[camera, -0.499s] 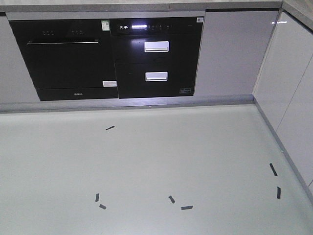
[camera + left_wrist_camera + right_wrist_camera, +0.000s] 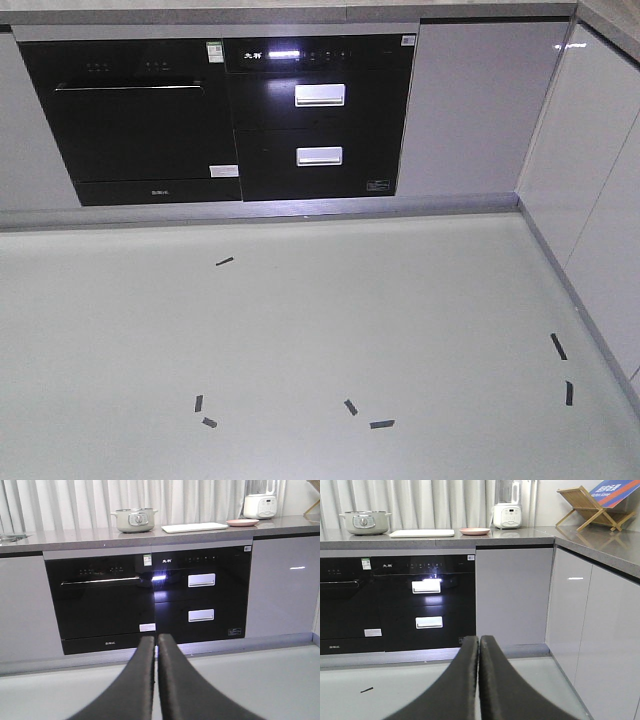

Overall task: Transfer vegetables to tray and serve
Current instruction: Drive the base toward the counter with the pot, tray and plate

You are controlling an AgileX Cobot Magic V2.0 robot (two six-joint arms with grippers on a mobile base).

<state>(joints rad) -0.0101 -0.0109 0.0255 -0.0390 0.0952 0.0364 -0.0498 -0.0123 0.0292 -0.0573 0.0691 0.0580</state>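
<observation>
Below and short of the tray (image 2: 194,527), which lies lengthwise along the counter (image 2: 75,537), left gripper (image 2: 156,641) and right gripper (image 2: 479,641) flank it, both pinched together, empty.

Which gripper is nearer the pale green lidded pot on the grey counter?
Left, probably. The green pot sits almost straight ahead of the shut left gripper; from the shut right gripper it lies far off to the left. Both are well short of it.

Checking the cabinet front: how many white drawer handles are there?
2: the upper handle and the lower handle, stacked on the black unit right of the oven; none seem hidden.
</observation>
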